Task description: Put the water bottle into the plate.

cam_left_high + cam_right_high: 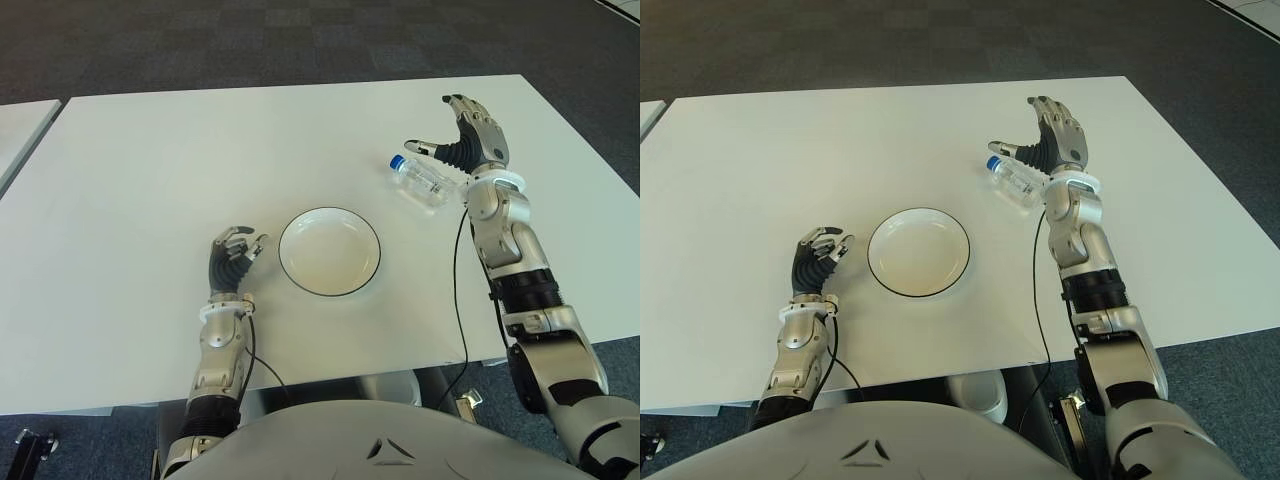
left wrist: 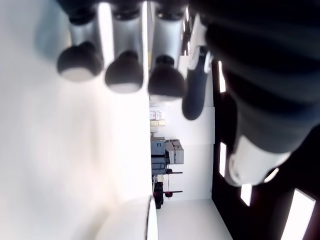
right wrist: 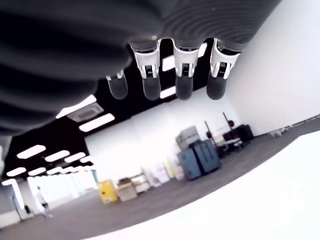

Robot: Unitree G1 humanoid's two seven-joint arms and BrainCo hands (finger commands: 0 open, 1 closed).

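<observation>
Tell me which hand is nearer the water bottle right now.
Right. The right hand is open just over the water bottle, not gripping it. The left hand sits beside the plate, on its left side.

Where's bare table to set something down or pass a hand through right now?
Free: the whole far-left stretch of the table, beyond the left hand, and the near edge in front of the plate. The plate itself is empty. Crowded: the far right, where the open right hand hovers by the lying water bottle.
</observation>
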